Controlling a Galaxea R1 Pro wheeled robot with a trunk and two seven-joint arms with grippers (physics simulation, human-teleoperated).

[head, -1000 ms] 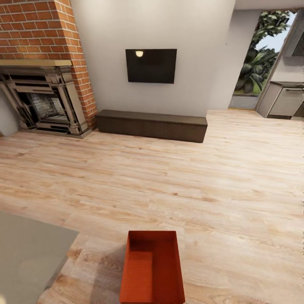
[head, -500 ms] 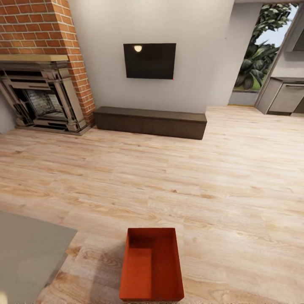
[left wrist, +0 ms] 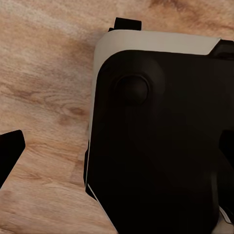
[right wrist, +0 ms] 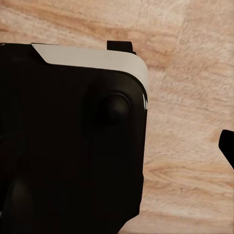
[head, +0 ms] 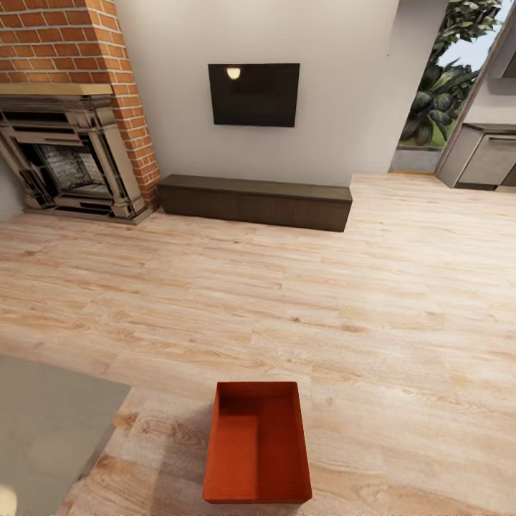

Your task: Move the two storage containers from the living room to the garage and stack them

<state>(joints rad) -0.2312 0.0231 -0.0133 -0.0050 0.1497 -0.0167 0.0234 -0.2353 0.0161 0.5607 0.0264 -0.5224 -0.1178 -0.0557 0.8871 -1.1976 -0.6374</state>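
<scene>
I'm in the living room, looking across a wide wood-plank floor (head: pixel 301 287) toward a white wall with a dark screen (head: pixel 254 94) at twelve o'clock, a brick fireplace (head: pixel 68 136) up at ten o'clock, and a long dark-brown low cabinet (head: pixel 254 201) beneath the screen. At one to two o'clock an opening leads past greenery to another room with grey cupboards. A grey counter (head: pixel 43 423) cuts into the view at eight o'clock. One red-orange box (head: pixel 256 444) sits upright on the planks at six o'clock, just in front of the base, lidless and with nothing inside; the second box I can't place from here. Both wrist cameras look down on wood planks past dark parts of the robot's body, so I judge the arms are tucked and I cannot tell whether either pincer is released or clenched. I judge this to be the approach step: nothing is picked up. Next calls for squaring up to the box, lowering the trunk, and bringing both arms onto its thin side walls.
</scene>
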